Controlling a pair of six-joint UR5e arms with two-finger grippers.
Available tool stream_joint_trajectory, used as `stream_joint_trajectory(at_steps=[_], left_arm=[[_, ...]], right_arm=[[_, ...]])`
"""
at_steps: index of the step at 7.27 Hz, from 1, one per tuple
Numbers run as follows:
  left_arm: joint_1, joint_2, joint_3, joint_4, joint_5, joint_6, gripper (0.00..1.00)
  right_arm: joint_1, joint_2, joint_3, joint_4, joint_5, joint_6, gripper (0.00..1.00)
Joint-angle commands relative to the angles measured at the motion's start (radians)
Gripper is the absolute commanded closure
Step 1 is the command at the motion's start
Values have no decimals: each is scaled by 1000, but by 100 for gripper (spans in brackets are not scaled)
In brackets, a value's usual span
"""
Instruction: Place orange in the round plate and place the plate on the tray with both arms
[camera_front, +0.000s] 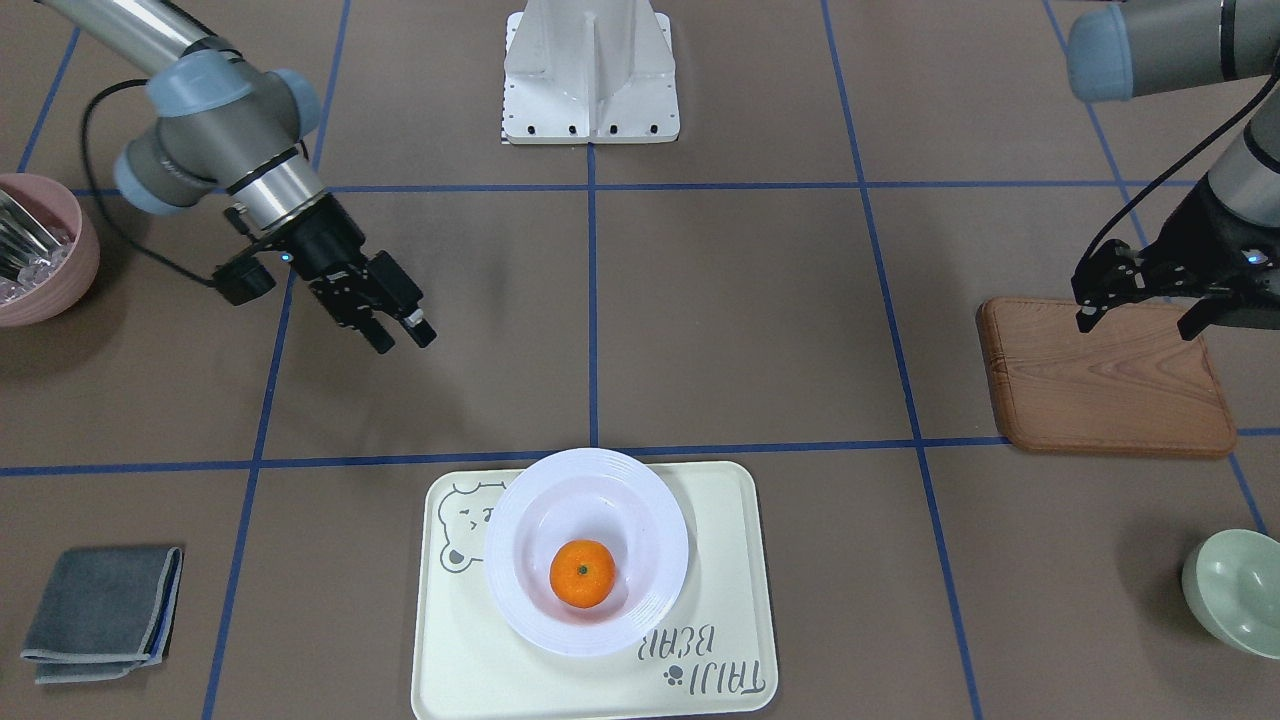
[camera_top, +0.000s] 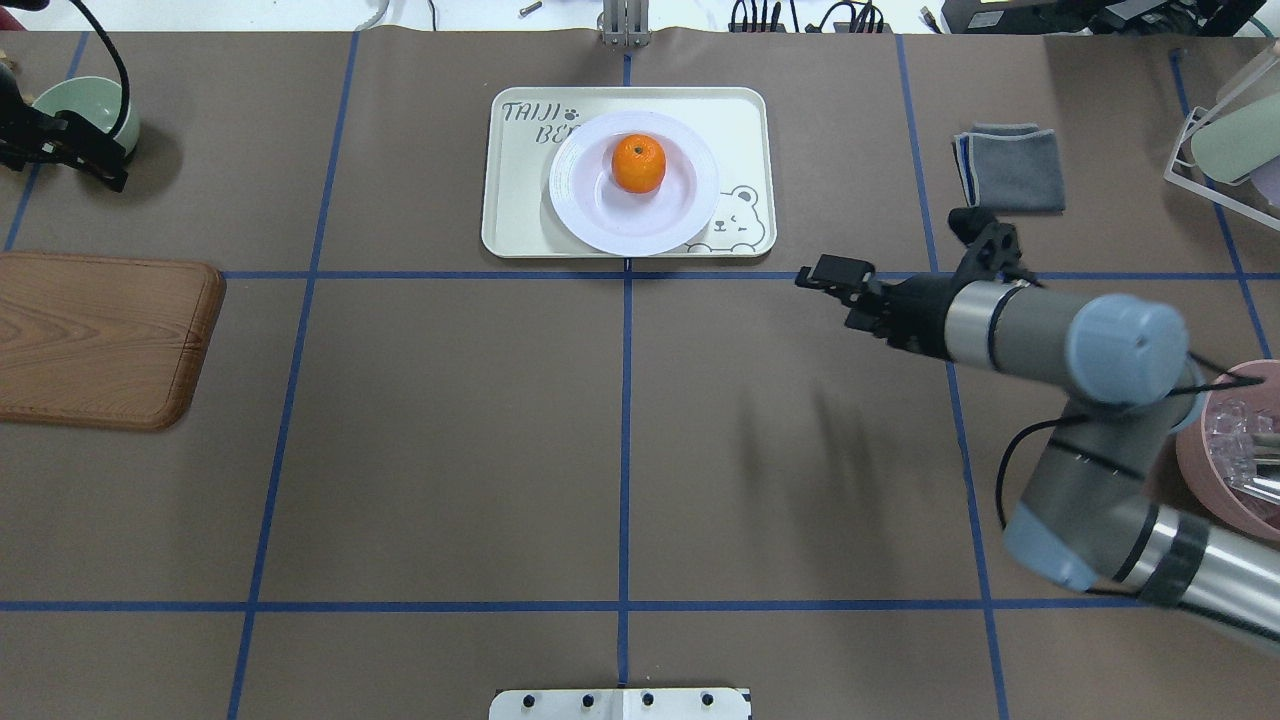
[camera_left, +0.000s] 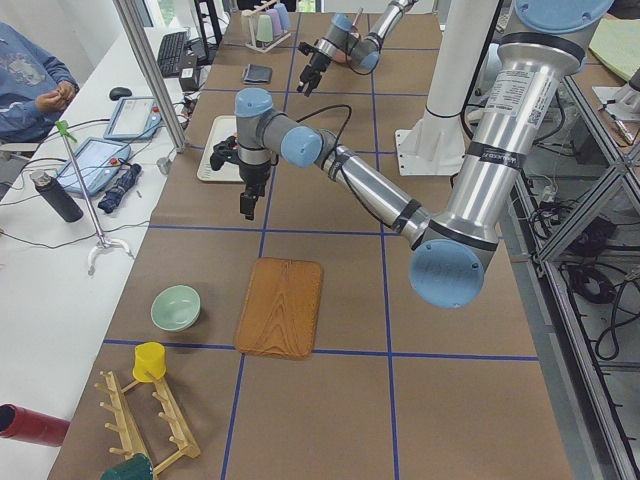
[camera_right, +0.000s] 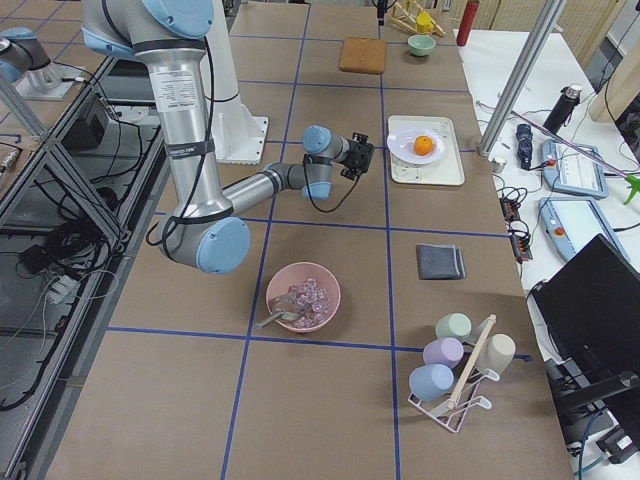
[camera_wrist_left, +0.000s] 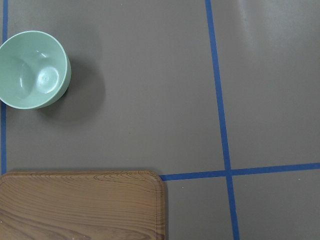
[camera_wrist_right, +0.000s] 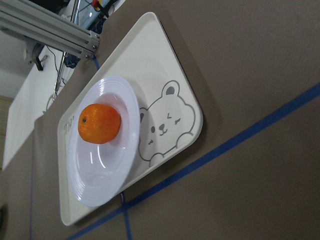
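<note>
The orange (camera_front: 582, 573) sat stem dot up in the well of the glossy white round plate (camera_front: 520, 560), a little toward the side away from my base. The plate rested flat on the pale cream tray (camera_front: 720, 520), hiding part of the bear drawing and the lettering. My right gripper (camera_front: 400, 335) and left gripper (camera_front: 1140, 322) hung clear of the tray, fingers apart, holding nothing.
</note>
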Motion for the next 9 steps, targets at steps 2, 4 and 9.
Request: stream_joint_trajectory(at_steps=[2, 4, 9], left_arm=[[-7, 34, 3, -16, -8, 51, 2], [-39, 65, 5, -13, -8, 161, 2], [-90, 123, 11, -16, -75, 153, 2]], right_arm=[[441, -27, -44, -322, 544, -688, 0], [581, -28, -31, -624, 613, -1126, 0], [713, -14, -18, -1092, 584, -1680, 0]])
